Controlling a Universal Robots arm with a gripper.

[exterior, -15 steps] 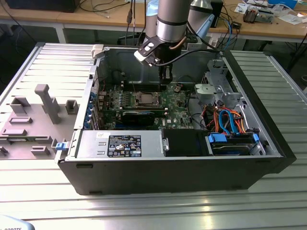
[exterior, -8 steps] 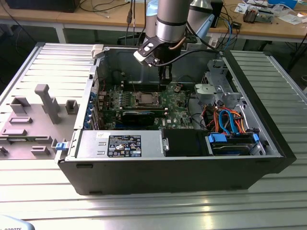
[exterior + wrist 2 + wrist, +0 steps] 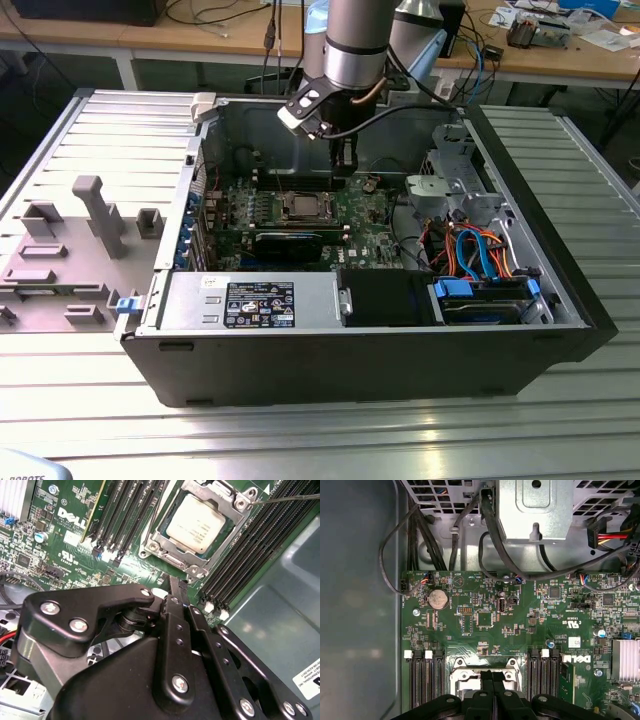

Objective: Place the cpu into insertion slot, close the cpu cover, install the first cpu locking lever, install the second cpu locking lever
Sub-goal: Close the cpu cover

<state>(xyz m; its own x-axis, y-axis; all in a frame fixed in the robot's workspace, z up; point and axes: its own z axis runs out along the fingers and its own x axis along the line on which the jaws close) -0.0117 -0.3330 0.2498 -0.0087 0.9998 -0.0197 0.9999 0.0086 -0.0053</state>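
Note:
The cpu (image 3: 195, 524), a silver-grey square chip, lies in the insertion slot (image 3: 303, 207) on the green board (image 3: 370, 225). The cpu cover (image 3: 234, 520), a thin metal frame, lies flat around the chip. From one socket corner a thin locking lever (image 3: 285, 499) runs out over the black memory slots. My gripper (image 3: 345, 165) hangs just beyond the socket, toward the case's back wall. Its black fingers (image 3: 487, 690) are pressed together and shut, with nothing between them. In the first wrist view they hide part of the socket (image 3: 465, 672).
Black memory slots (image 3: 250, 550) flank the socket on both sides. A long black card (image 3: 290, 243) lies in front of it. The drive cage (image 3: 455, 185) with orange and blue cables (image 3: 480, 255) fills the exterior view's right. The case walls (image 3: 270, 125) close in around the board.

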